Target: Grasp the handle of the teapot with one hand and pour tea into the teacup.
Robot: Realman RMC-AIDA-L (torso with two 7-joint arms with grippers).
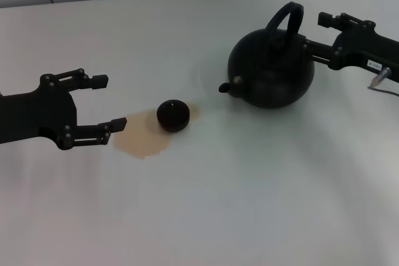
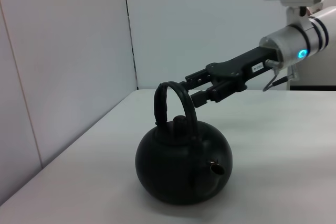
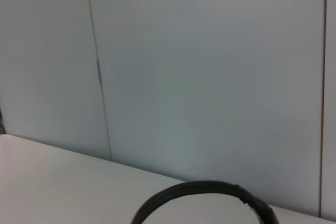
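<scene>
Teapot (image 1: 272, 70) upright near the table's (image 1: 249, 204) far right corner, spout toward the teacup (image 1: 173, 115) mid-table, which sits touching a tan tea (image 1: 142, 136) puddle. Right claw (image 1: 312, 32) spread, just beside the handle (image 1: 285, 22), not gripping. Left claw (image 1: 106, 103) spread, empty, near the left edge.

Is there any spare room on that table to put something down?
Plenty. The whole near strip of the table, in front of the teacup and teapot, is bare. So is the far stretch behind the cup. It is crowded around the tea puddle by the left gripper, and by the right gripper at the teapot's handle.
</scene>
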